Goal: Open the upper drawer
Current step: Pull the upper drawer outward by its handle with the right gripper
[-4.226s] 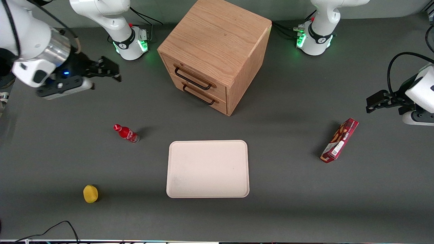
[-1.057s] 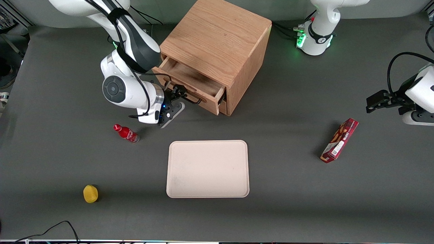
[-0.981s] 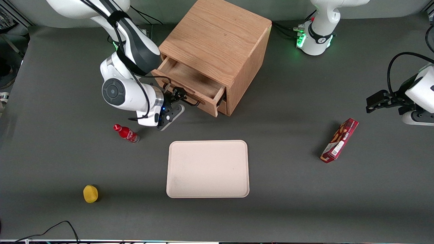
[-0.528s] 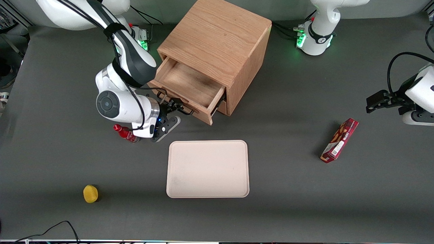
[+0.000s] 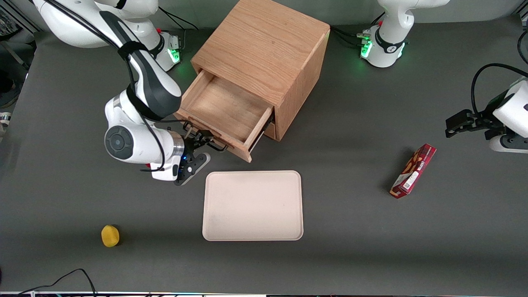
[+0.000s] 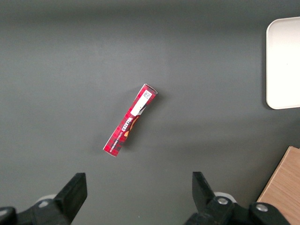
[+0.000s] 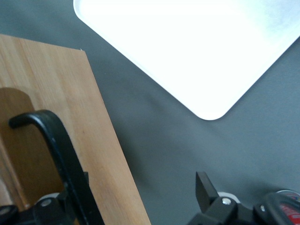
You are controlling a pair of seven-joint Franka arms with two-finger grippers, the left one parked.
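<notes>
- While the cream tray (image 5: 252, 205) lies nearest the desk's front edge, the gripper (image 5: 201, 141) hangs farther in, fingers apart, one against the black handle (image 7: 62, 154).
- Farther still, the upper drawer (image 5: 225, 109) stands pulled out of the cabinet (image 5: 264, 45), near the desk's rear edge.

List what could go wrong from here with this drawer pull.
1. The claw looks open and only hooks the handle with one finger, so the bar may slip free.
2. The upper drawer is already far out of the cabinet; more pulling may drag it off its runners.
3. A red bottle sits close beside the claw, under the wrist, and the arm may knock it.
</notes>
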